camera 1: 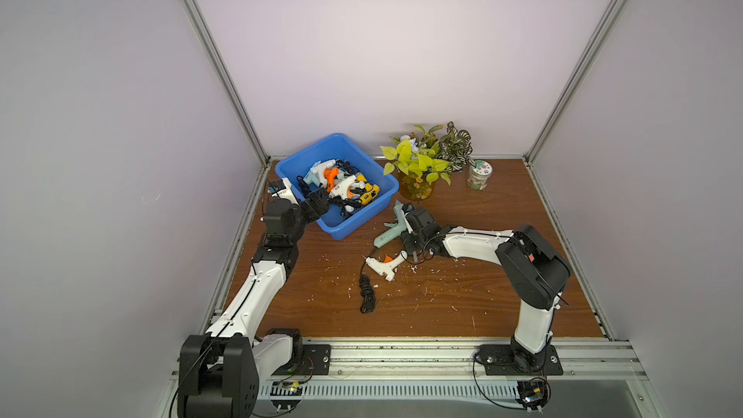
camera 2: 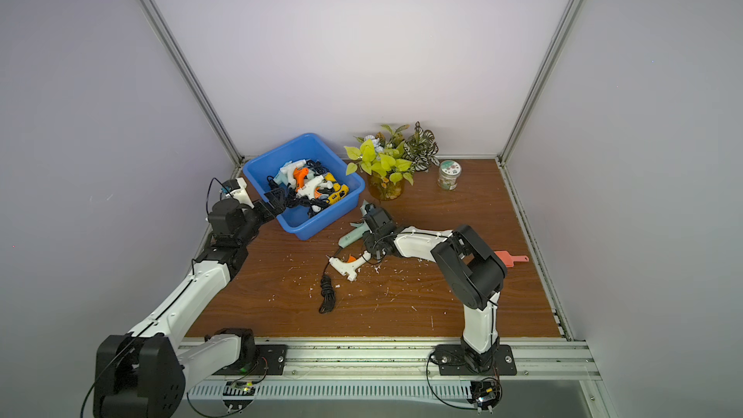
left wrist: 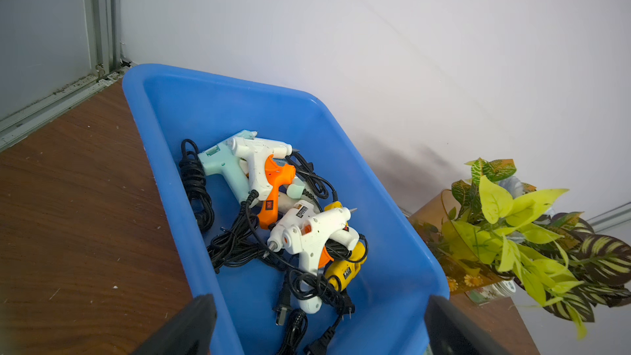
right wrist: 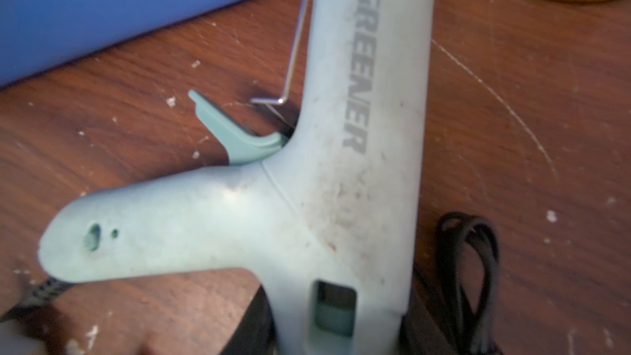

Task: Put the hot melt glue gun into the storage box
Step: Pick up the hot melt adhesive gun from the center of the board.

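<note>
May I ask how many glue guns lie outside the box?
2: mint glue gun beside the storage box, white glue gun by the coiled cord; the right arm may hide others.

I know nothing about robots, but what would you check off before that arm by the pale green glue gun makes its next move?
1. Grip: the right gripper has its jaws on either side of the mint glue gun; firm hold, cannot tell.
2. Gun off the table: not ok, it lies flat.
3. Cord free: cannot tell; the black cord bundle lies beside the white glue gun.
4. Room in the storage box: ok, bare floor shows at its near end.
5. Drop zone clear: not ok, the open left gripper hangs over the box's near corner.
</note>
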Robot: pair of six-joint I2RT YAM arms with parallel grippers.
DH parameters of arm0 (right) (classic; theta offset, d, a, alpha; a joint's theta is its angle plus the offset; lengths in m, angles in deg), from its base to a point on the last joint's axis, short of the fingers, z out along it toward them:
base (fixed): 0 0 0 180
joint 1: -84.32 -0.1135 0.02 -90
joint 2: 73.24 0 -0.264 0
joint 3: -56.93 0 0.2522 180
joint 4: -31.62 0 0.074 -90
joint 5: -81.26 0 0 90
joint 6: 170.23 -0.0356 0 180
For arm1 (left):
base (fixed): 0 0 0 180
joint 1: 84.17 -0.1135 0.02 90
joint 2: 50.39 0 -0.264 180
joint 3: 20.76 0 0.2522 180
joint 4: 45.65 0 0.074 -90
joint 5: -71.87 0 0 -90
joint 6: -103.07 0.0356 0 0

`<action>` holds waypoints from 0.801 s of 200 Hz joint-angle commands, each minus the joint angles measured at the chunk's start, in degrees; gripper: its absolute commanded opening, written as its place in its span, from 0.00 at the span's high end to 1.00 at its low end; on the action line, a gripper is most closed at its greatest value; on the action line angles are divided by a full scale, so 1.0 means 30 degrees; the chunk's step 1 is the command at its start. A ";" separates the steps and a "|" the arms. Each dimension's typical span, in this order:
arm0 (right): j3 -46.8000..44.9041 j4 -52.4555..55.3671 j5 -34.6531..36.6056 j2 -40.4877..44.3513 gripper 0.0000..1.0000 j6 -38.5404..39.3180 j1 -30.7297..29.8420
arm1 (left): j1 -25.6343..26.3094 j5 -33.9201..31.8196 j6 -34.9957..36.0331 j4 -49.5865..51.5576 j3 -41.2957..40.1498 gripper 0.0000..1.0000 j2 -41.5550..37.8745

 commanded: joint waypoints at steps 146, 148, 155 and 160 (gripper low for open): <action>-0.4103 -0.5346 0.1138 1.1374 0.92 0.0174 -0.0108 | 0.3267 0.8242 0.4012 -0.2829 0.2275 0.00 0.2297; -0.4125 -0.5443 0.1125 1.1435 0.92 0.0170 -0.0117 | 0.3302 0.8252 0.3986 -0.2894 0.2267 0.00 0.2277; -0.4082 -0.5701 0.1069 1.1560 0.92 0.0148 -0.0103 | 0.3306 0.8176 0.3907 -0.3097 0.2246 0.00 0.2219; -0.4045 -0.5830 0.1063 1.1597 0.92 0.0148 -0.0121 | 0.3323 0.8080 0.3850 -0.3165 0.2246 0.00 0.2163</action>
